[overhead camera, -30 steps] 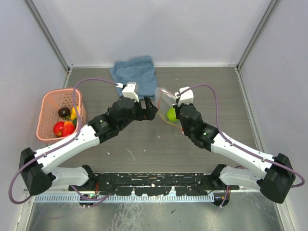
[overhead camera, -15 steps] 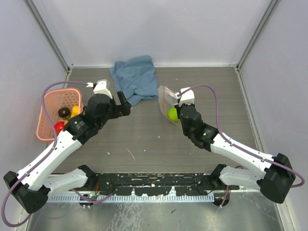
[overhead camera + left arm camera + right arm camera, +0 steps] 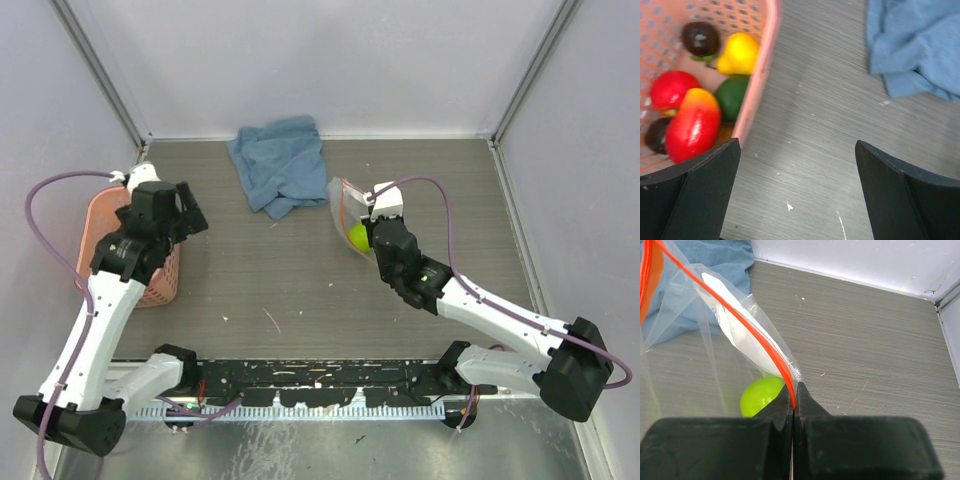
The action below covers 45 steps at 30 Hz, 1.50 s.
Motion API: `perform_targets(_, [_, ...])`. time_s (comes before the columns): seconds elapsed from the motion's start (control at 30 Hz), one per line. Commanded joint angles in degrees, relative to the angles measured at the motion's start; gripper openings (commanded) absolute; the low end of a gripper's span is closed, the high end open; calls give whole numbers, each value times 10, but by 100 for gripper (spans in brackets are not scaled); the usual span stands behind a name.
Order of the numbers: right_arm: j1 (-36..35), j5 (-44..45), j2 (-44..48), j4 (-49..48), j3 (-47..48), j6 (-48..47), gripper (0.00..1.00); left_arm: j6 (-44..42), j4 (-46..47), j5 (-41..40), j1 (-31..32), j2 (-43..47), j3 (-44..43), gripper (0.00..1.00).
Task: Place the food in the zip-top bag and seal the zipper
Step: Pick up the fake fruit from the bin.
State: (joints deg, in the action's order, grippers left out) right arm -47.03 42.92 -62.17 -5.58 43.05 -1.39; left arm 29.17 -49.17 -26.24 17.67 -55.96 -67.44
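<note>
Left wrist: left hand (image 3: 797, 172) wide, empty.
Right hand (image 3: 793, 396): clamped on red-orange zipper strip (image 3: 747, 333) of clear plastic bag (image 3: 690, 340).
Glossy toy fruits (image 3: 692, 125): likely slippery; grip mid-body.

No text or label seems legible anywhere.

The desk (image 3: 300, 290) has a matt grey wood-grain surface, finely streaked, with small white scuffs. The basket (image 3: 767, 55) is pink plastic lattice with a dull sheen. In it the red fruit (image 3: 692, 125), yellow fruit (image 3: 739, 52) and dark brown fruit (image 3: 700, 37) are smooth and glossy, with soft highlights. The blue cloth (image 3: 910, 45) is soft, matt, crumpled fabric. The zip-top bag (image 3: 715, 340) is thin clear plastic film, creased and shiny; its zipper (image 3: 755, 335) is an opaque red-orange plastic strip. The green fruit (image 3: 762, 395) inside looks smooth. The left end effector (image 3: 797, 145) and right end effector (image 3: 794, 395) are matt black plastic.
</note>
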Motion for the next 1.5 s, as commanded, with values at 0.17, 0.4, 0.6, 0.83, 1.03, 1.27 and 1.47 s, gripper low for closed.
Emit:
perform_targets(0.17, [1,6,1,-11,16,6,1,5,-3,65,-192,4,15,98])
perform_targets(0.4, [1,-2,2,-13,15,9,1,55,-24,82,-291,-40,25,98])
perform_targets(0.6, [1,-6,6,-11,15,11,1,92,-26,89,-351,-74,39,98])
perform_targets(0.83, [1,-7,11,-10,14,13,1,162,17,56,-369,-86,96,98])
perform_targets(1.03, [1,-7,7,-8,15,13,1,203,31,13,-369,-111,114,98])
perform_targets(1.27, [1,-12,3,-7,14,15,1,218,26,4,-369,-161,123,98])
perform_targets(1.47, [1,-15,7,-7,13,18,1,216,56,36,-369,-211,135,98])
